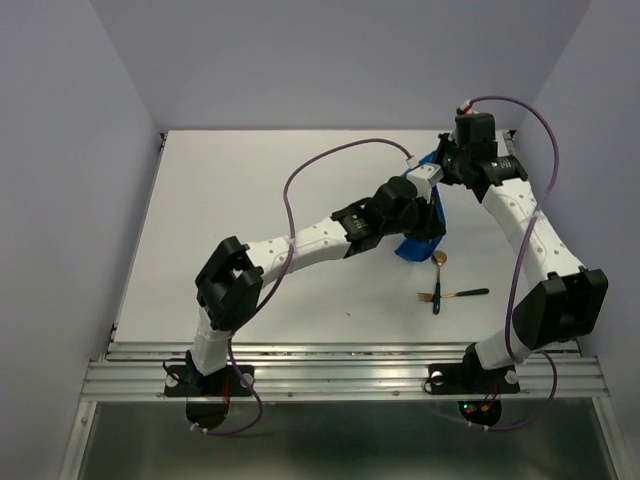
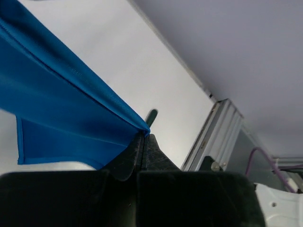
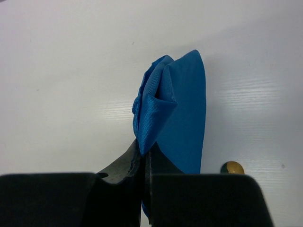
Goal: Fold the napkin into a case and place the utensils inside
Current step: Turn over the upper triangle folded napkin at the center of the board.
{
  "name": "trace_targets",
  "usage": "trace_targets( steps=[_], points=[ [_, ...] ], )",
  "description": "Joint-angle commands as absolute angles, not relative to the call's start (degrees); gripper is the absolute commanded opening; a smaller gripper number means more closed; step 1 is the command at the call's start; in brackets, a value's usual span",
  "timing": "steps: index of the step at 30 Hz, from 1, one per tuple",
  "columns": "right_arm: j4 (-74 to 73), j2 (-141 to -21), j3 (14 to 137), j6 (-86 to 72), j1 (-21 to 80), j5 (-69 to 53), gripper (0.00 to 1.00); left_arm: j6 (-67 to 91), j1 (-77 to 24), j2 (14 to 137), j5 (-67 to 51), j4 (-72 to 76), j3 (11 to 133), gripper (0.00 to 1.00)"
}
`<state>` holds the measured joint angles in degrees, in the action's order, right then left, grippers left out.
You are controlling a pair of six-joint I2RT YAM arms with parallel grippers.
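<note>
We log one napkin (image 1: pixel 410 248), pinched by the closed left gripper (image 2: pixel 144 140) and closed right gripper (image 3: pixel 143 158); utensils (image 1: pixel 437 296) at its five o'clock.

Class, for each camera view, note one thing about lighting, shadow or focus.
Top external: even, soft light, only faint shadows on the table. Left wrist: the left gripper looks dark and soft-edged up close. Right wrist: the napkin shows its weave in sharp focus.

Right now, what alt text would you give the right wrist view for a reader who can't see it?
The right tool, shut, pinches a bunched fold of the bright blue napkin over the white table. A gold utensil head with a dark green neck peeks out at the napkin's lower right edge.
</note>
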<state>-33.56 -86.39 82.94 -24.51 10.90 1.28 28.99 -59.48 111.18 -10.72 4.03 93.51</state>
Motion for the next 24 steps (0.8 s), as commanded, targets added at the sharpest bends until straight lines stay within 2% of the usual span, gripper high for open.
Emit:
trace_targets(
  steps=[1, 5, 10, 15, 24],
  points=[
    [-40.7, -89.8, 95.7, -18.2, 10.9, 4.9, 0.01, 31.5, -58.8, 111.2, -20.6, 11.3, 99.5, 0.0],
    [-44.6, -94.1, 106.1, -16.6, 10.9, 4.6, 0.01, 35.8, -56.8, 112.8, -27.9, 21.2, 98.0, 0.0],
    [-47.1, -101.7, 111.9, -15.4, 11.4, 5.2, 0.01, 45.6, -53.3, 117.1, -36.6, 35.8, 94.6, 0.0],
    [-48.9, -106.9, 117.2, -14.9, 13.9, 4.7, 0.01, 46.4, -52.3, 115.5, -36.5, 38.9, 89.1, 0.0],
    [-38.4, -106.6, 105.1, -20.5, 20.4, -0.3, 0.01, 45.2, -48.9, 107.8, -36.4, 41.7, 75.2, 0.0]
  ],
)
